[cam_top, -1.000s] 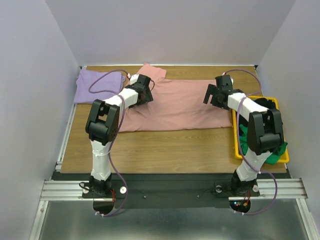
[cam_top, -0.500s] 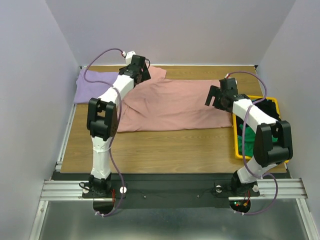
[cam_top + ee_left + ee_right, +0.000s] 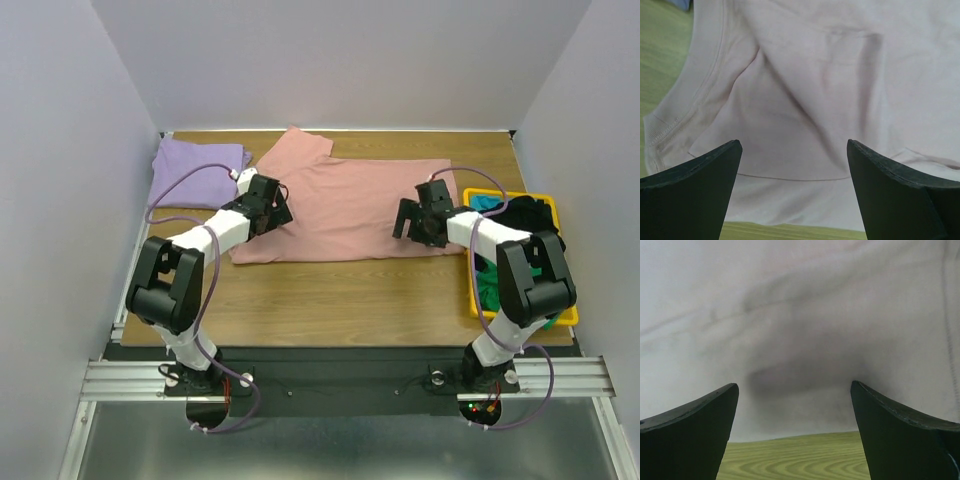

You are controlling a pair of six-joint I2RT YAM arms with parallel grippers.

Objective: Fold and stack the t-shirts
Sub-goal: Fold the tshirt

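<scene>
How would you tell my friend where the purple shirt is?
Look at the wooden table and go to its far left corner. The lavender t-shirt lies there, folded into a small block, next to the pink t-shirt. It is the only purple one, and the pink one is spread out wide.

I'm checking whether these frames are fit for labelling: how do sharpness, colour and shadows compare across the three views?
Top view: sharp and evenly lit, the pink shirt strongly coloured, shadows faint. Left wrist view: shirt washed out to pale pink, seams crisp, table tinted green. Right wrist view: cloth grey and blurred, a dark shadow near its edge.
</scene>
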